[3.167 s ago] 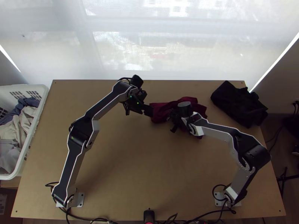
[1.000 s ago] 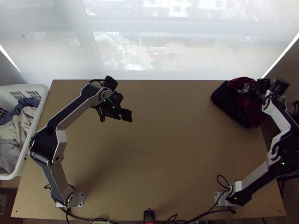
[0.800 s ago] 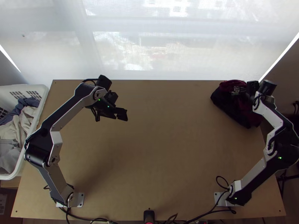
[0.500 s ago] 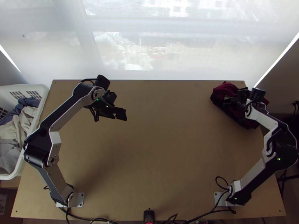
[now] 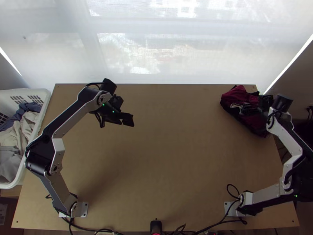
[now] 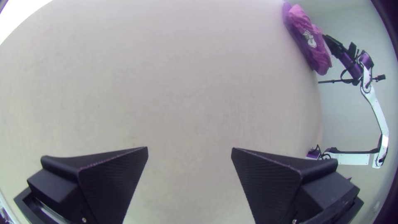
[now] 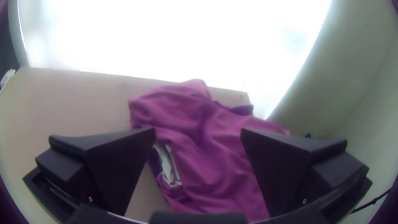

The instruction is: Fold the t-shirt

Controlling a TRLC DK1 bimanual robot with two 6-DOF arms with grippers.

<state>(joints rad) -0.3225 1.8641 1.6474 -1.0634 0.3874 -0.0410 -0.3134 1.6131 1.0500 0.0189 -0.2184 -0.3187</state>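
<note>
Maroon tee (image 5: 236, 94) lies rumpled on dark cloth (image 5: 236, 118), worktop's (image 5: 156, 156) far R corner. My R gripper (image 7: 198, 132) is at it, jaws apart; backing out too low, I could snag a fold, poss. drag the pile over the edge. L gripper (image 6: 190, 149): jaws apart, empty, approx. far-L.

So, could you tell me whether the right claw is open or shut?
Open: the right claw has its flat black fingers wide apart in its wrist view, with the dark red cloth t-shirt visible between them.
</note>
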